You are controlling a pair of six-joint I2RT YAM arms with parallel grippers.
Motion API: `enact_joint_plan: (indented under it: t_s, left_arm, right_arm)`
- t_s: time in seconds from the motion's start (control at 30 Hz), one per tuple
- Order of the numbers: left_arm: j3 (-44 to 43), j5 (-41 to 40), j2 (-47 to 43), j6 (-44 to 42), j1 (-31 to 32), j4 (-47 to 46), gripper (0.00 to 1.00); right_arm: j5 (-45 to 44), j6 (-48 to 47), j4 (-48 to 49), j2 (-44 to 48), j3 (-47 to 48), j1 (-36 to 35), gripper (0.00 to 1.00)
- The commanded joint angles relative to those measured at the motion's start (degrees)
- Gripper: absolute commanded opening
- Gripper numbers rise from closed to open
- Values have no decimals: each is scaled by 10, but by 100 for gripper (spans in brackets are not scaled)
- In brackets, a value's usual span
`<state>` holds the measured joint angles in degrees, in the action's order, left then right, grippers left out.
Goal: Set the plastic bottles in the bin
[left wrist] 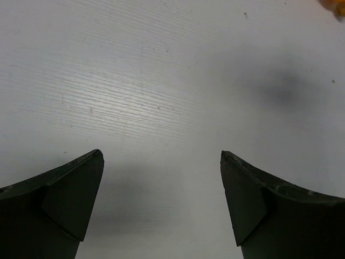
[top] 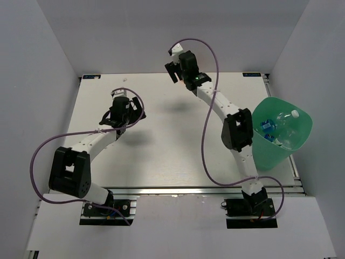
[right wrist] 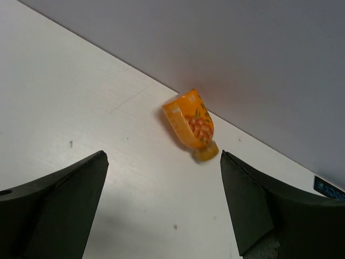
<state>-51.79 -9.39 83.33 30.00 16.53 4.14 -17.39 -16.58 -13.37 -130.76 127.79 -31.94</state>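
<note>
A stubby orange bottle (right wrist: 191, 125) lies on its side on the white table near the back wall, cap towards me. My right gripper (right wrist: 161, 156) is open and empty above the table, short of the bottle, which lies ahead between the finger lines. In the top view the right gripper (top: 174, 70) is at the table's far edge and hides the bottle. The green bin (top: 302, 141) stands at the right with a blue-labelled bottle (top: 266, 128) and a long clear bottle (top: 288, 121) inside. My left gripper (top: 123, 110) is open and empty over bare table (left wrist: 161, 156).
Grey walls close in the table at the back and both sides. A sliver of orange (left wrist: 339, 6) shows at the top right corner of the left wrist view. Purple cables loop off both arms.
</note>
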Motion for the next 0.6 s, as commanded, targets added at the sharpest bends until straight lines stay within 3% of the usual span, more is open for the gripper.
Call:
enact_joint_plan:
  t_s: [0.0, 0.13, 0.3, 0.4, 0.47, 0.57]
  left_arm:
    - [-20, 10, 10, -6, -18, -21, 98]
    - [-26, 8, 25, -13, -31, -28, 98]
    - [-38, 17, 48, -17, -38, -31, 98]
    - [-38, 17, 61, -14, -41, -37, 98]
    - [-35, 22, 71, -11, -44, -37, 98]
    - [-41, 30, 88, -5, -48, -54, 98]
  right_arm:
    - [8, -14, 96, -56, 55, 9, 89]
    - [40, -6, 245, -95, 9, 28, 89]
    - [62, -14, 318, -224, 117, 67, 89]
    - [126, -35, 425, -262, 84, 90, 89]
    - [169, -24, 410, -315, 145, 105, 89]
    - [201, 0, 428, -339, 136, 116, 89]
